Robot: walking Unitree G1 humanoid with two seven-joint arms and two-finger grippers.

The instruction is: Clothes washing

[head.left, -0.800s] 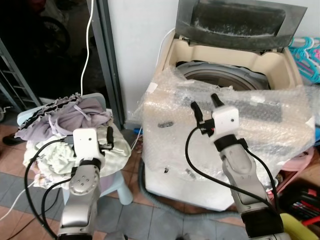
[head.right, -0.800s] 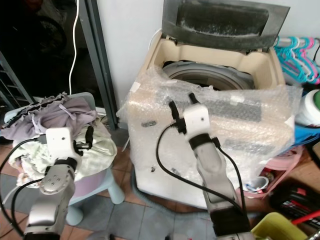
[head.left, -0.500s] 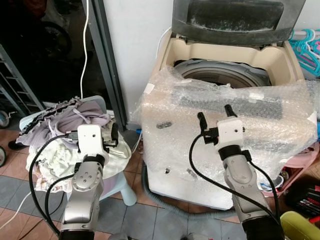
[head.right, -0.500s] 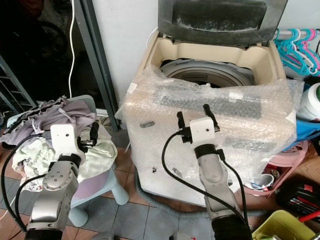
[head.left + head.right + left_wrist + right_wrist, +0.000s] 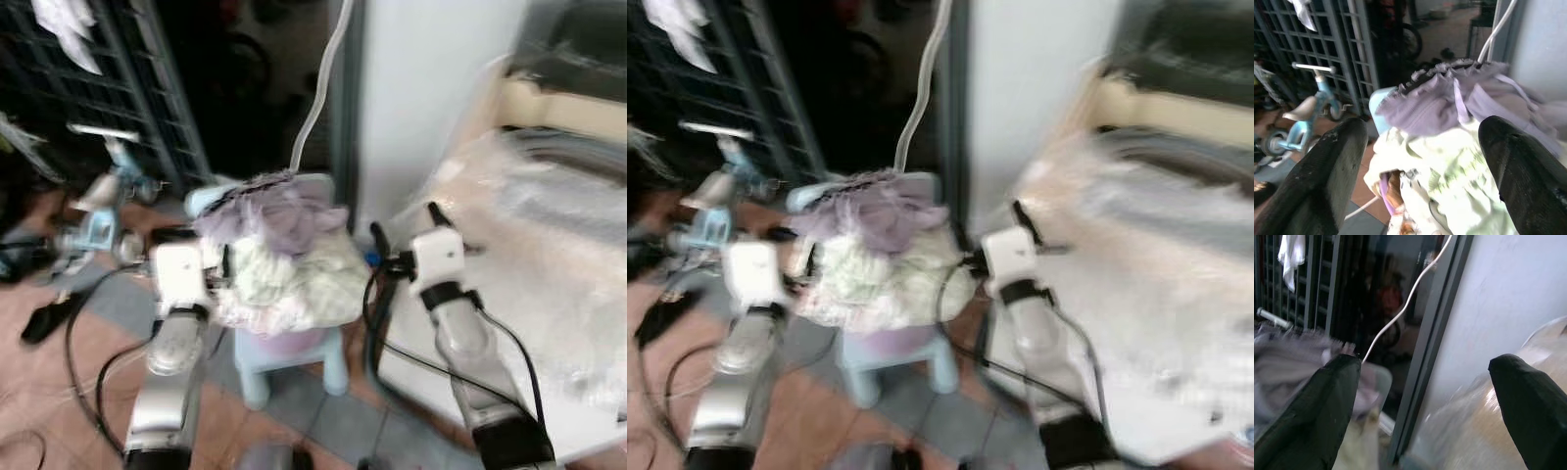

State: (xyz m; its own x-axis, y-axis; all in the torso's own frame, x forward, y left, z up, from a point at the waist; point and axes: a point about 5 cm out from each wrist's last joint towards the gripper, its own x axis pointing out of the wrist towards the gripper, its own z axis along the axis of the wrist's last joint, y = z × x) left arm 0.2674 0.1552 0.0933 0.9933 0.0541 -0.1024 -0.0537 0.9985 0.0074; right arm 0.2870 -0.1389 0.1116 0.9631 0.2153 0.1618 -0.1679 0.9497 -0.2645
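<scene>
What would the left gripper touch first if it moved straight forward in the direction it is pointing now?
Most likely the pile of clothes on the small stool: the open left gripper frames the pale green and lilac garments directly ahead. Depth is unclear.

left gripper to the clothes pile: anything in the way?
Nothing visible. The left gripper is open beside the clothes pile on the small stool; in the left wrist view, the pile sits straight ahead between its fingers.
</scene>
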